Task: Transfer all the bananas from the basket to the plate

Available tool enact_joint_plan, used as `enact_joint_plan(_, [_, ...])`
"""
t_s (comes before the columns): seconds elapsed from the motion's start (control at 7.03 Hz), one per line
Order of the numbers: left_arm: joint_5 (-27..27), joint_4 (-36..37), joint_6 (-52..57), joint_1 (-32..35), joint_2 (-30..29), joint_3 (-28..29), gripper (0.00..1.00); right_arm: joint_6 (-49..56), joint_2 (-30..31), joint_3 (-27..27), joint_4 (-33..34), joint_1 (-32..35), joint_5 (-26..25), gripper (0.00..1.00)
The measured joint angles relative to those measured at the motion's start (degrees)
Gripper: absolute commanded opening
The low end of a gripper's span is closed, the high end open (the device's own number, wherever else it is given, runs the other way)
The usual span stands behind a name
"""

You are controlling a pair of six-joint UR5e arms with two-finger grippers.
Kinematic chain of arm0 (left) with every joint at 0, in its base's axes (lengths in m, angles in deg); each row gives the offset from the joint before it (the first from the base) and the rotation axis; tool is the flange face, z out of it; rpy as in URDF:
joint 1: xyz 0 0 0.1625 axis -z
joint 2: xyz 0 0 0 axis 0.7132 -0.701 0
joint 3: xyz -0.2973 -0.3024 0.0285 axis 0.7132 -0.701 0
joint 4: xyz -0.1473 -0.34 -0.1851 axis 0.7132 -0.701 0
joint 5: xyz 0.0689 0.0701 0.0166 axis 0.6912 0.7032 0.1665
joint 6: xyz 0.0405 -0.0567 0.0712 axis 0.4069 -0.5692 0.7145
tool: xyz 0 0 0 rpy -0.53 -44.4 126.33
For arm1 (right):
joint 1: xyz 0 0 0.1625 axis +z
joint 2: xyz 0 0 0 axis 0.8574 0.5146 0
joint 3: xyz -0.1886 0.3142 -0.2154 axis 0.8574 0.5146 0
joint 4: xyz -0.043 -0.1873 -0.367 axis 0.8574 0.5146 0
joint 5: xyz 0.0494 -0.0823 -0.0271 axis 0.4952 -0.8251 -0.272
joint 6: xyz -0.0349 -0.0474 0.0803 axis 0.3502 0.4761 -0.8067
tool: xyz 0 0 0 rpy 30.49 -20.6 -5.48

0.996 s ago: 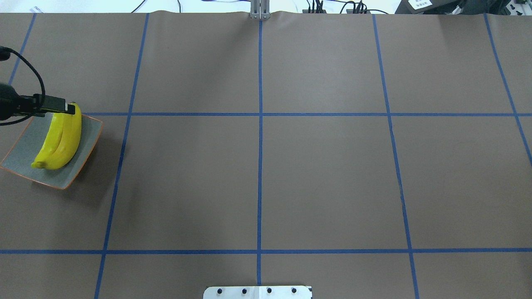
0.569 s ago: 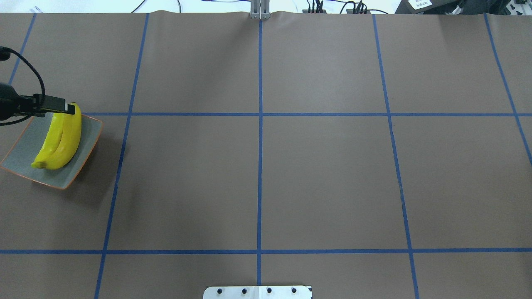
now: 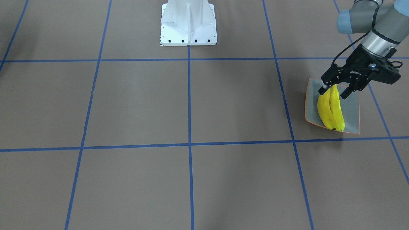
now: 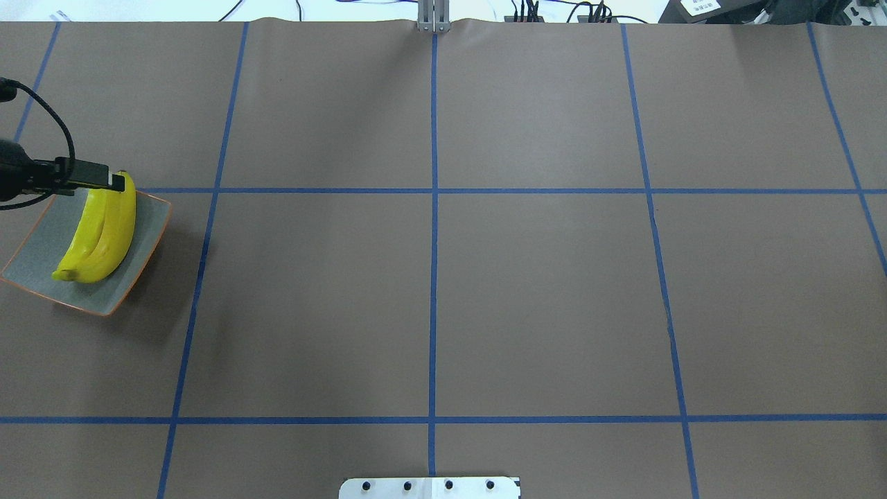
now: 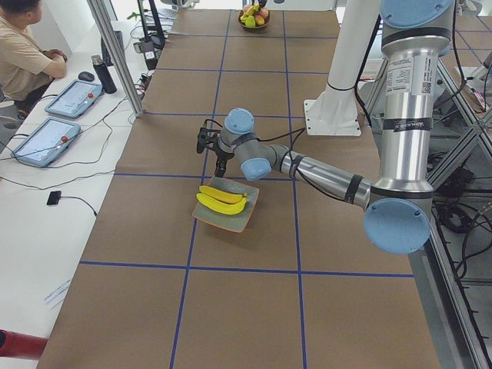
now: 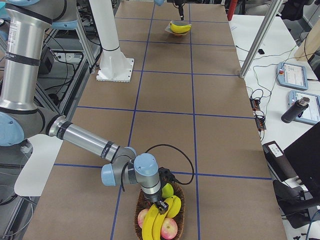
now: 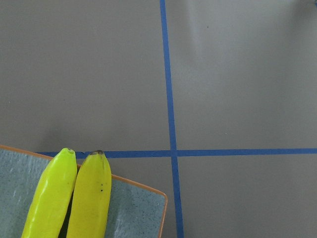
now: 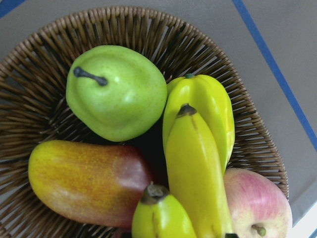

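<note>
Widely spread, left gripper [image 3: 335, 91] above bananas [image 3: 330, 110].

Brown table [image 4: 540, 305], blue tape grid [image 4: 434, 277], plate [image 4: 38, 256] far left, wicker basket [image 8: 44, 54] far right

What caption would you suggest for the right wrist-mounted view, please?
Wicker basket holding bananas, a green pear, a mango and an apple.

No legible text, labels or numbers.
</note>
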Motion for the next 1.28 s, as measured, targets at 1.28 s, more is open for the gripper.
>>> enact_joint_plan(1.28, [-0.06,0.0,-0.02,-0.03,-0.25,0.16,0.99,6.12,-0.83,-2.93,0.69,3.1,-1.67,0.0])
